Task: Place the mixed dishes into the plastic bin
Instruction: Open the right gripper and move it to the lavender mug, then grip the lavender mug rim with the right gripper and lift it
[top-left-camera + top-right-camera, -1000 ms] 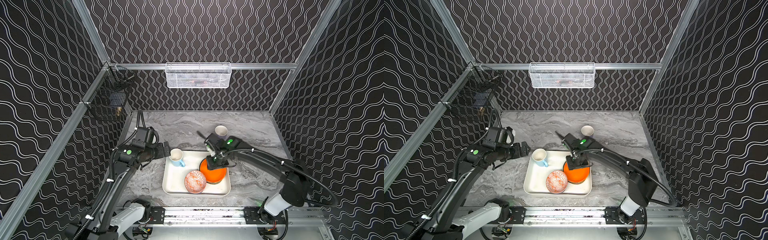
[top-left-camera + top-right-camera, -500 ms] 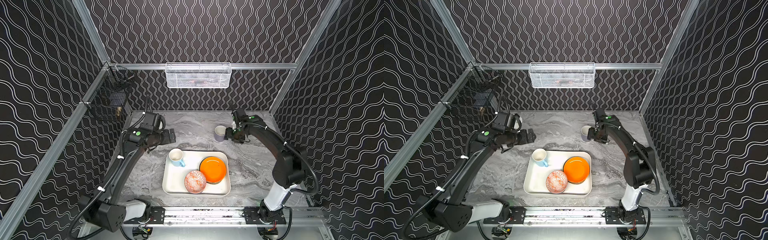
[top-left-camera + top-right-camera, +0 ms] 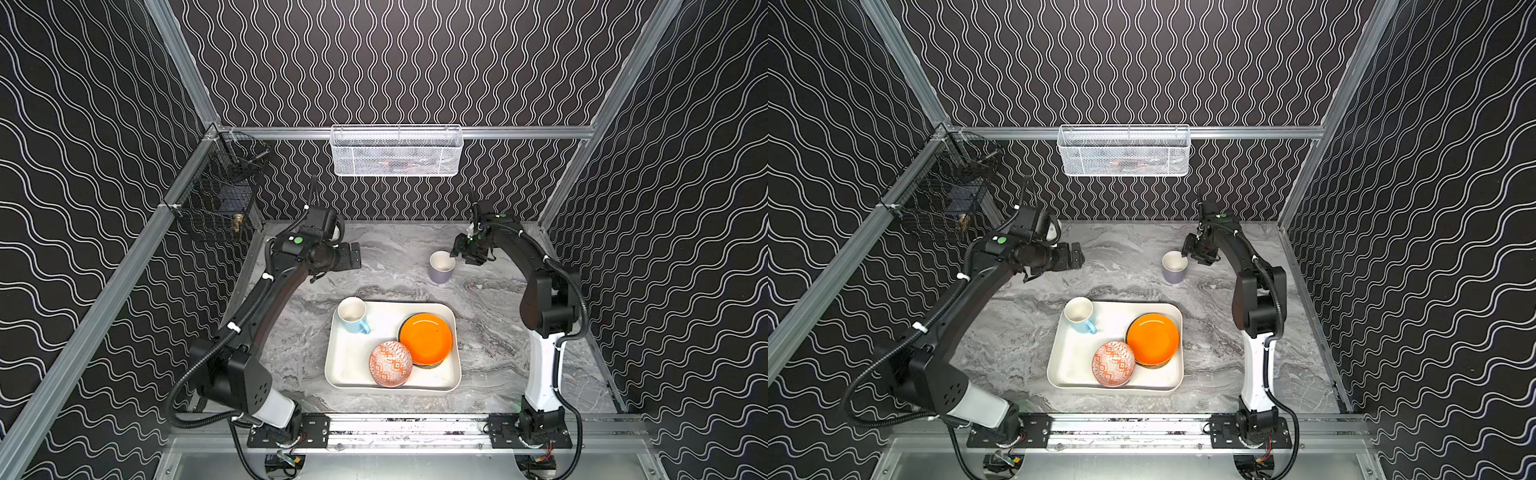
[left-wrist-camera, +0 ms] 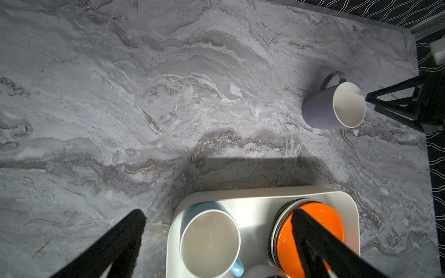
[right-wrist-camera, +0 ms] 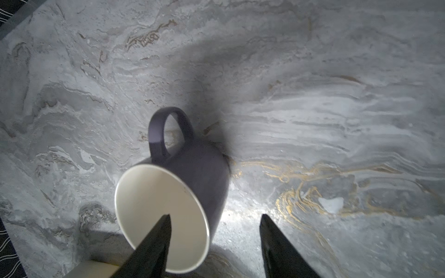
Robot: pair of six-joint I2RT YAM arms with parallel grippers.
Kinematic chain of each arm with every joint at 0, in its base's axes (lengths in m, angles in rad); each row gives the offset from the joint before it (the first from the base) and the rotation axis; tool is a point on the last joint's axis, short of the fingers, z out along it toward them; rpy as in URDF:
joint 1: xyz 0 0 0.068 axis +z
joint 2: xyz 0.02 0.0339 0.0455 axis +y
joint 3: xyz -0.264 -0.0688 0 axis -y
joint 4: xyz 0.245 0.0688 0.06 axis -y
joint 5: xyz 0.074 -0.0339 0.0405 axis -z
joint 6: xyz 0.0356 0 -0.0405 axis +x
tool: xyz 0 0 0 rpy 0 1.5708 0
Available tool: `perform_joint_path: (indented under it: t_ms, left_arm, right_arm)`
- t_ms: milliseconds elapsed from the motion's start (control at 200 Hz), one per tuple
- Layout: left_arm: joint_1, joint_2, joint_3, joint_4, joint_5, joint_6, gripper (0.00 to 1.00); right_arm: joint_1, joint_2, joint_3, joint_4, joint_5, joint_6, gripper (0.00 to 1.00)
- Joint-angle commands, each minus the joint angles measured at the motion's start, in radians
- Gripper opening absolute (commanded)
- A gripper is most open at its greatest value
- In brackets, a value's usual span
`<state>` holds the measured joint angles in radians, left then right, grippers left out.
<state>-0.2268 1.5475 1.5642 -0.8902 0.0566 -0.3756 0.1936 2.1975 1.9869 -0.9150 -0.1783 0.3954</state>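
Observation:
The cream-white plastic bin sits at the table's front middle. In it are a light blue mug, a red-orange patterned bowl and an orange plate on top of a stack of plates. A lavender-grey mug stands upright on the table behind the bin. My right gripper is open at its rim, one finger over the mouth and one outside the wall. My left gripper hangs open and empty at the back left.
A white wire-mesh basket hangs on the back wall and a black wire basket on the left wall. Grey marble table lies between the two grippers. The rail with both arm bases runs along the front edge.
My right gripper has left the orange plate in the bin and moved back to the lavender-grey mug. The left arm has pulled back and up from beside the blue mug.

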Motion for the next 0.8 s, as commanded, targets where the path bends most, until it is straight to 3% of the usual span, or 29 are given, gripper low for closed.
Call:
perform_joint_path:
  t_ms: [0,315,646,796]
  left_arm:
    - [0.0,0.031,0.027,0.011,0.008,0.032,0.99]
    - [0.006,0.06,0.026,0.011,0.002,0.037,0.98]
    - [0.013,-0.003,-0.083,0.022,-0.018,0.009,0.99]
    - [0.057,-0.051,-0.144,0.033,0.012,-0.019,0.98]
  right_arm:
    - [-0.001,0.045,0.046,-0.036,-0.029,-0.007,0.6]
    - [0.018,0.108,0.077,-0.099,-0.018,-0.021,0.46]
    - [0.02,0.105,0.084,-0.127,0.031,-0.027,0.15]
    - [0.02,0.072,0.07,-0.122,0.051,-0.029,0.08]
